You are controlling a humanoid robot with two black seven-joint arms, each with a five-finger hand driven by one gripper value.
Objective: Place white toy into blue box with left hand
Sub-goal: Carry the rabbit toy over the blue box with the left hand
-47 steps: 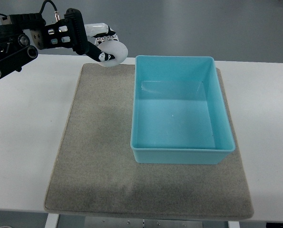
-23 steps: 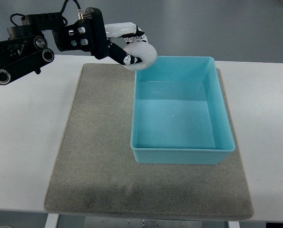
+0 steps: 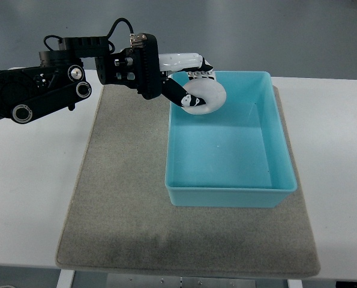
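My left hand (image 3: 193, 87) reaches in from the left edge on a black arm and is shut on a white ring-shaped toy (image 3: 207, 96). The toy hangs over the far left corner of the blue box (image 3: 229, 195), above its floor. The box is open-topped, with nothing lying on its floor, and stands on the right half of a grey mat (image 3: 124, 180). The right hand is out of sight.
The mat lies on a white table (image 3: 28, 180). The table's far edge runs just behind the box, with grey floor beyond it.
The left hand has carried the white toy to the right, from beyond the mat's far left corner to over the box's far left corner.
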